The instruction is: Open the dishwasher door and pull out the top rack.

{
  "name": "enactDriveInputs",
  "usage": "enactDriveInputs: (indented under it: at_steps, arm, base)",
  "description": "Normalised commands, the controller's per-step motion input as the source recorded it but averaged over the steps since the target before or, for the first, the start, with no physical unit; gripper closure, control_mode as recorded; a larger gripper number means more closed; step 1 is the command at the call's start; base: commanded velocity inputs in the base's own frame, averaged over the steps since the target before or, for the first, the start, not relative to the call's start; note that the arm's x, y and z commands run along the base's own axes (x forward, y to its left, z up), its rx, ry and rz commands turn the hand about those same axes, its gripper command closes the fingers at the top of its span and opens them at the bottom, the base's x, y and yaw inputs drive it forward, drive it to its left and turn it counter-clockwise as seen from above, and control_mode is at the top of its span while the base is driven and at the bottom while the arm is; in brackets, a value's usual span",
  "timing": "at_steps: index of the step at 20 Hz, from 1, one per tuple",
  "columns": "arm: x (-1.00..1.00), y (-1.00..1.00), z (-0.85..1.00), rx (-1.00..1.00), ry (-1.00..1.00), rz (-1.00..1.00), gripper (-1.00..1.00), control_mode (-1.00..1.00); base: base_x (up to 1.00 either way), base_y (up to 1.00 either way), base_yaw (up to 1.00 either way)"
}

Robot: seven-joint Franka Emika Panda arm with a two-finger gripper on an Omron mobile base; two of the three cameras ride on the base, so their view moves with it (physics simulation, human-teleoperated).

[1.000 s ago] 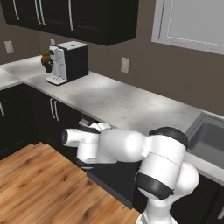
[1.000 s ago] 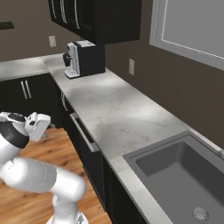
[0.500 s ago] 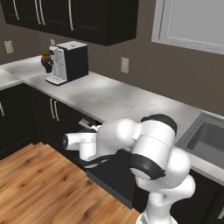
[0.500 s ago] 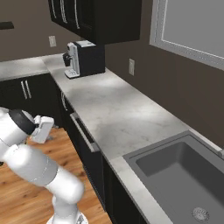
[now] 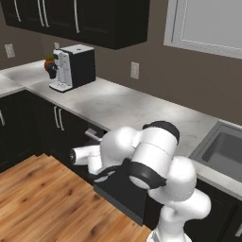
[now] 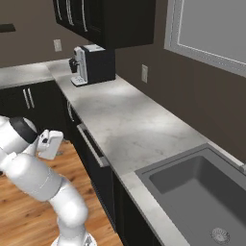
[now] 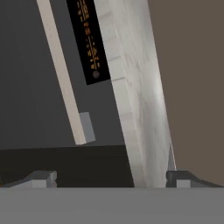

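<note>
The claw (image 7: 109, 177) stands wide open with nothing between its fingertips (image 7: 41, 178), facing the dishwasher door (image 7: 30, 78) from close by. Its long silver bar handle (image 7: 61, 74) crosses the hand view at a slant, just beside the pale edge of the bench (image 7: 131, 87). From the left base view the dishwasher door is shut below the bench (image 5: 142, 106), beneath the arm. A coffee machine (image 5: 73, 66) sits on the far left.
</note>
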Motion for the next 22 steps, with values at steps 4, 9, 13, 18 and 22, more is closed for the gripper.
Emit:
enactDriveInputs:
  at_steps: [4, 9, 13, 18, 22]
  arm:
    - [0.3, -0.03, -0.2, -0.03, 0.0, -0.02, -1.0, -1.0]
    - [0.36, -0.02, -0.23, -0.04, 0.0, -0.03, -1.0, -1.0]
    - [0.3, -0.05, -0.24, -0.04, 0.0, -0.02, -1.0, -1.0]
    - [0.21, -0.05, -0.24, -0.02, 0.0, -0.01, -1.0, -1.0]
    - [0.27, -0.16, -0.23, 0.0, 0.0, 0.0, -1.0, -1.0]
  base:
    - [0.0, 0.0, 0.0]
    - [0.0, 0.0, 0.0]
    - [0.0, 0.0, 0.0]
    - [0.0, 0.0, 0.0]
    - [0.0, 0.0, 0.0]
